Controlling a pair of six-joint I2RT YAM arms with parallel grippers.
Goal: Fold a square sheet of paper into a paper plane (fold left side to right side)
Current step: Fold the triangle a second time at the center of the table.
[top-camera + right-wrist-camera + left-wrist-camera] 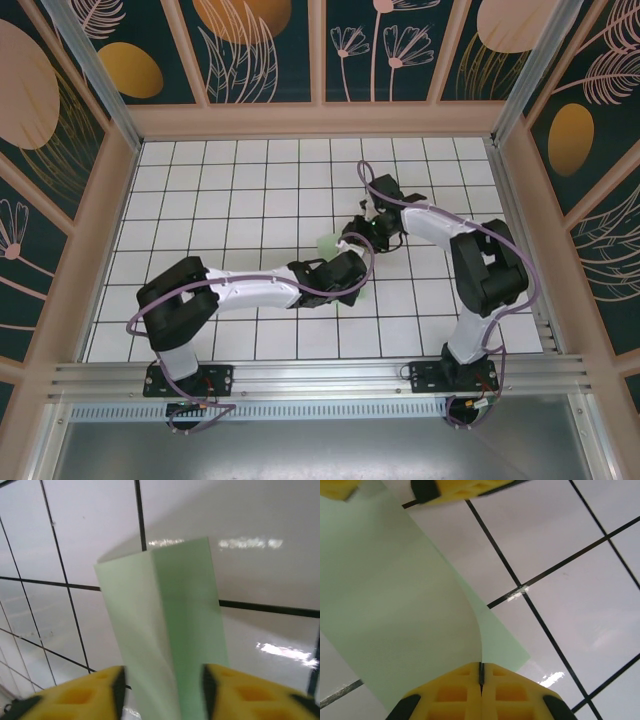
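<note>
Your left gripper (481, 672) has its jaws pressed together, pinching the near edge of the square sheet of paper (395, 605). From that pinch the sheet sweeps ahead and to the jaws' left, and its right edge curves up off the tiled floor (580, 555). To the right of those jaws you have open tile.

Your right gripper (163, 674) stands with its jaws spread. The creased sheet runs forward from between them and ends in a straight far edge. There is open tile ahead and to either side. You cannot tell whether its pads touch the paper.
</note>
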